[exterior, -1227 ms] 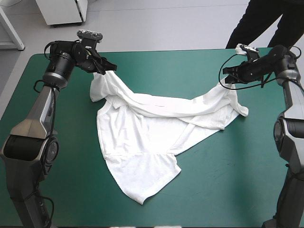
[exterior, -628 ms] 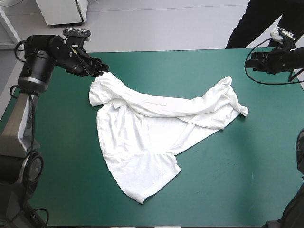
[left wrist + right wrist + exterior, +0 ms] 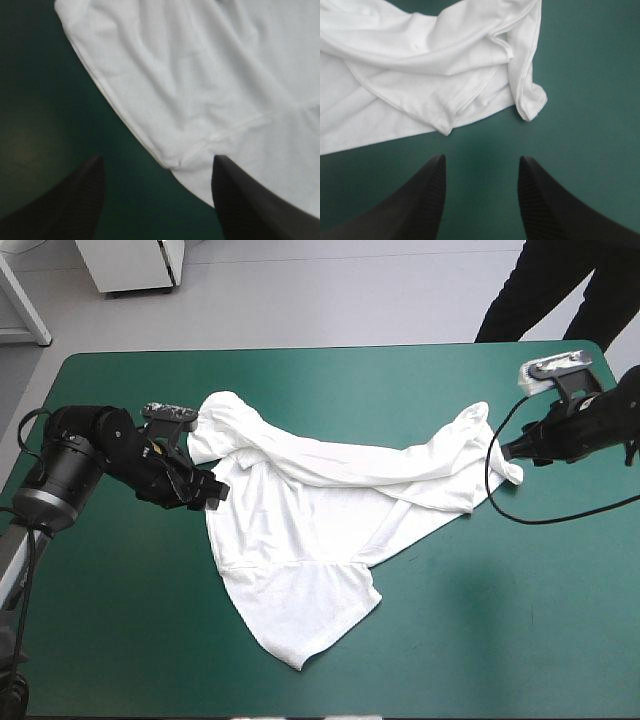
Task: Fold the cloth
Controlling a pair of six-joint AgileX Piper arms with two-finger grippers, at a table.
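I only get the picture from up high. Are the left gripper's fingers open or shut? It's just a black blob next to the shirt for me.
Observer: Open. The left wrist view shows the left gripper spread wide, holding nothing.
Operator: What's right in front of it?
Observer: The T-shirt. A spot where a seam meets its hemmed edge lies just ahead of the gripper, flat on the teal-green cover.
Operator: And the other gripper?
Observer: The right gripper is open too, over bare cover. The shirt's curled tip is a little ahead of it, not touched.
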